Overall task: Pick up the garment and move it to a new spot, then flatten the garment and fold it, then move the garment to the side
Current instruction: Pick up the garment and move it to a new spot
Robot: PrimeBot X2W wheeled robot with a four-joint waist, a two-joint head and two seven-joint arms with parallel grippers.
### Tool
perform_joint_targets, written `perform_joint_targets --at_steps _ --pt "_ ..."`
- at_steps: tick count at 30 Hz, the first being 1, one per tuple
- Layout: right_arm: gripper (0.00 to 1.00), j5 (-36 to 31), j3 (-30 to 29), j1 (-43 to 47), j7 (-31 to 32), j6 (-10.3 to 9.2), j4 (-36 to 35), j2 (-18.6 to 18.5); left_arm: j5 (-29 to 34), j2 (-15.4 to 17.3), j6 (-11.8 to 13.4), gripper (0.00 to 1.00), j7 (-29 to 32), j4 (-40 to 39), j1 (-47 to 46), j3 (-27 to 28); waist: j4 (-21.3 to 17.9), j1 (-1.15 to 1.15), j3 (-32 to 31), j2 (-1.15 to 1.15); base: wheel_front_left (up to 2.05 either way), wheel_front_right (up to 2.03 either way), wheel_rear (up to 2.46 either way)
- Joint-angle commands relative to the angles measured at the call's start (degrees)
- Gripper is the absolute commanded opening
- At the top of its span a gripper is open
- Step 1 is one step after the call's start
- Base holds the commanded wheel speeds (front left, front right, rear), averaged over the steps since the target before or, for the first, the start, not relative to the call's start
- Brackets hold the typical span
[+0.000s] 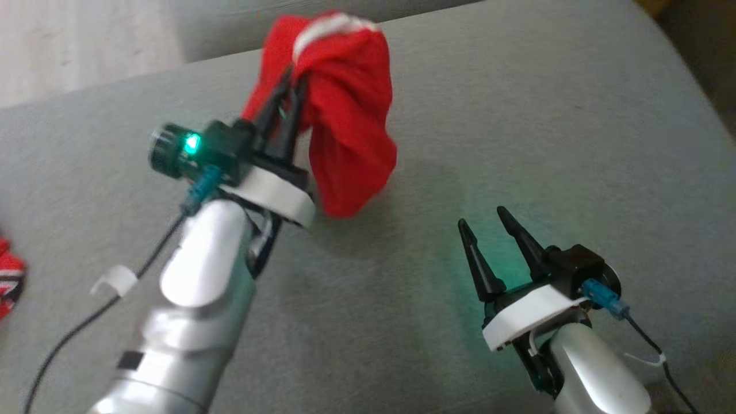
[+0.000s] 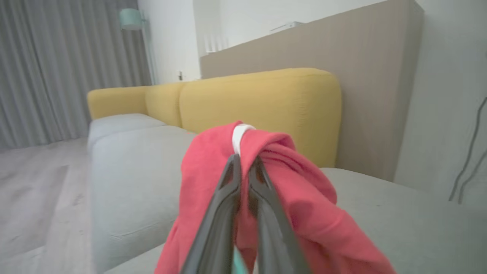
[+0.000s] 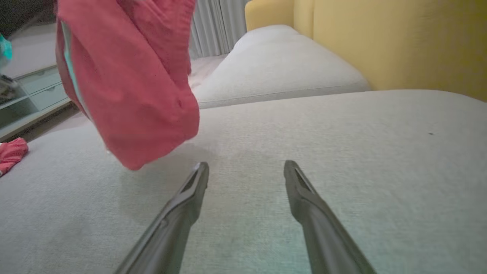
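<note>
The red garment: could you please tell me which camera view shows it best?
The head view: it shows the whole red garment hanging bunched from the shut left hand above the grey cushion. The left wrist view shows its upper folds around that hand's fingers; the right wrist view cuts off its top.

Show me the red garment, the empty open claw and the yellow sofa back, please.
red garment [image 1: 351,132]: head view, middle of the hanging cloth.
right gripper [image 1: 481,217]: head view, the gap midway between its open fingertips.
yellow sofa back [image 2: 262,110]: left wrist view, front face of the cushion.
</note>
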Motion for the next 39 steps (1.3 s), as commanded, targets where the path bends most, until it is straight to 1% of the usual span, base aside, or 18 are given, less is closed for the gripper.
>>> perform_joint_targets --at_steps 1,4,6,7,8,9,11,13,16,20,25,28,29,32,39 --pt "1.00 0.50 1.32 0.06 -0.36 0.22 -1.77 0.85 -0.99 0.74 -0.18 0.00 -0.55 -1.55 -1.15 0.72 -3.51 0.01 -0.51 0.00 0.00 0.00 0.00" --pt "1.00 0.73 1.75 0.08 -0.36 0.22 -1.64 0.95 -5.16 0.43 -0.08 0.00 -0.59 -1.84 0.44 -2.53 -5.04 0.01 -0.35 0.00 0.00 0.00 0.00" --pt "1.00 0.78 1.71 0.14 -0.36 0.22 -1.53 0.98 -8.63 0.40 1.15 0.00 -0.60 -2.42 1.91 -5.43 -5.37 0.01 -0.30 0.00 0.00 0.00 0.00" --pt "1.00 0.79 1.60 0.17 -0.36 0.22 -1.50 1.00 -10.05 0.40 1.96 0.12 -0.60 -2.40 2.65 -6.74 -5.35 0.01 -0.27 0.00 0.00 0.00 0.00" --pt "1.00 0.80 1.35 0.25 -0.36 0.22 -1.48 1.01 -11.07 0.39 2.86 0.94 -0.61 -2.22 3.34 -7.87 -5.15 0.01 -0.28 0.00 0.00 0.00 0.00" --pt "1.00 0.76 1.02 0.33 -0.36 0.22 -1.46 1.02 -11.94 0.39 3.73 1.00 -0.61 -2.06 3.98 -8.62 -4.82 0.01 -0.31 0.00 0.00 0.00 0.00" --pt "1.00 0.64 0.13 0.45 -0.36 0.22 -1.46 1.03 -12.71 0.38 5.41 1.00 -0.61 -1.41 5.13 -9.35 -3.77 0.01 -0.31 0.00 0.00 0.00 0.00" --pt "1.00 0.51 -0.82 0.48 -0.36 0.22 -1.51 1.04 -12.73 0.38 6.67 1.00 -0.61 -0.88 6.34 -8.87 -2.56 0.01 -0.37 0.00 0.00 0.00 0.00" --pt "1.00 0.31 -2.45 0.60 -0.36 0.22 -1.59 0.89 -11.60 0.41 8.32 1.00 -0.61 -1.06 8.82 -6.02 -0.36 0.01 -0.71 0.00 0.00 0.00 0.00" --pt "1.00 -0.16 -4.87 0.95 -0.36 0.22 -1.79 0.66 -9.35 1.48 9.36 1.00 -0.62 -3.10 14.20 -1.43 2.65 0.01 -1.47 0.00 0.00 0.00 0.00" --pt "1.00 -0.83 -7.80 1.74 -0.36 0.22 -1.70 0.40 -6.68 2.18 9.92 1.00 -0.62 -6.92 21.68 4.23 6.48 0.01 -2.71 0.00 0.00 0.00 0.00" --pt "1.00 -1.09 -8.43 1.93 -0.36 0.22 -1.51 0.42 -5.99 2.10 10.15 1.00 -0.62 -8.42 24.70 6.83 7.54 0.01 -3.18 0.00 0.00 0.00 0.00" --pt "1.00 -1.41 -8.81 2.23 -0.36 0.22 -1.34 0.45 -5.24 1.88 9.86 1.00 -0.62 -9.65 27.61 8.81 8.51 0.01 -3.81 0.00 0.00 0.00 0.00" --pt "1.00 -1.95 -9.17 2.99 -0.36 0.22 -1.14 0.53 -4.16 1.46 9.31 1.00 -0.62 -11.25 31.64 11.29 9.67 0.01 -4.90 0.00 0.00 0.00 0.00" --pt "1.00 -2.42 -10.08 4.99 -0.36 0.22 -0.72 0.69 -2.73 0.62 7.82 1.00 -0.62 -13.29 38.38 15.04 11.64 0.01 -6.88 0.00 0.00 0.00 0.00"
